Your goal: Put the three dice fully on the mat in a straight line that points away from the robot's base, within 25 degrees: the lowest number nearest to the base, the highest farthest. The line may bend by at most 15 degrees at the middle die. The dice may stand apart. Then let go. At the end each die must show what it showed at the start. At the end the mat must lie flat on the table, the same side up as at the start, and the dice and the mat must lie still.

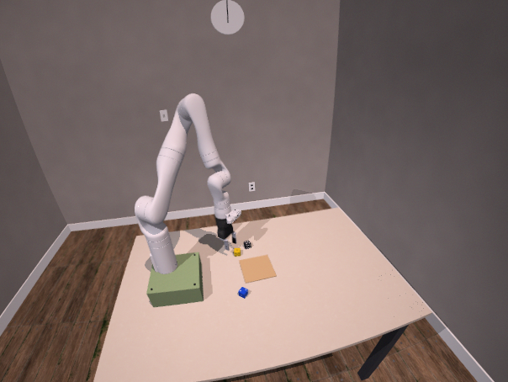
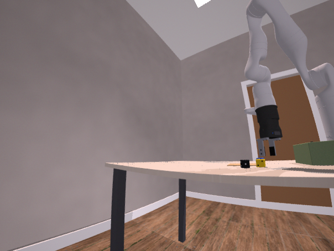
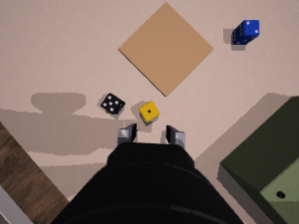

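Three small dice lie on the pale beige surface [image 1: 328, 294], and none of them is on the flat square tan mat [image 1: 257, 268]. The small yellow die [image 3: 149, 112] shows one dot on top and sits near one edge of the mat, not touching it. The small black die with white dots [image 3: 113, 104] is just beside the yellow one, on the side away from the green box-shaped base [image 1: 174, 283] of the white arm [image 1: 168, 168]. The small blue die [image 3: 245, 32] lies well apart from the other two, beyond another corner of the mat.

In the exterior view the two metal fingers [image 2: 261, 150] of the black gripper [image 2: 266, 150] hang above the surface, a little higher than the yellow die and slightly toward the base from it. They are only partly open and nothing is between them; they touch no die. In the wrist view the yellow die appears just ahead of the gap between the fingertips. Nothing stands between the fingers and this die; the black die is close on one side.
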